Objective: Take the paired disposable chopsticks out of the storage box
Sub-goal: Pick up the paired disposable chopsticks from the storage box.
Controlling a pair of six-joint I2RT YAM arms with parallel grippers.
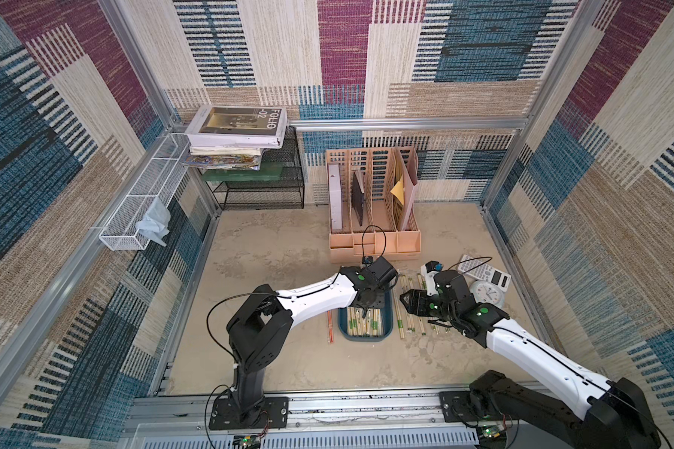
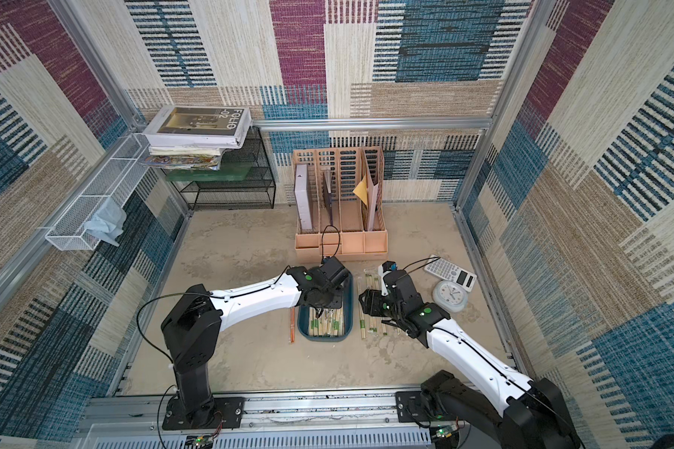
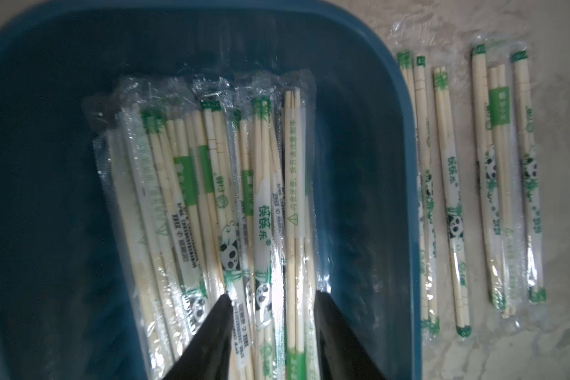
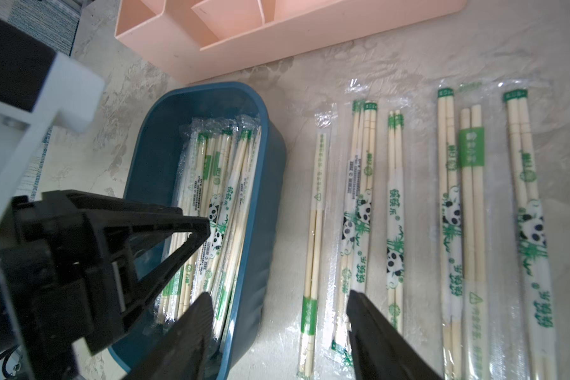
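My left hand (image 3: 272, 296) is above the storage box (image 3: 405, 164)
It hovers over a few paired disposable chopsticks (image 3: 260, 214) there, not pinching any; right hand (image 4: 280, 294) hangs spread above the bench (image 4: 408, 65).

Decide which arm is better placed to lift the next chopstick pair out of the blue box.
Left. The left gripper is over the storage box, jaws above the paired disposable chopsticks. The right gripper hangs open beside the box, over pairs lying on the table.
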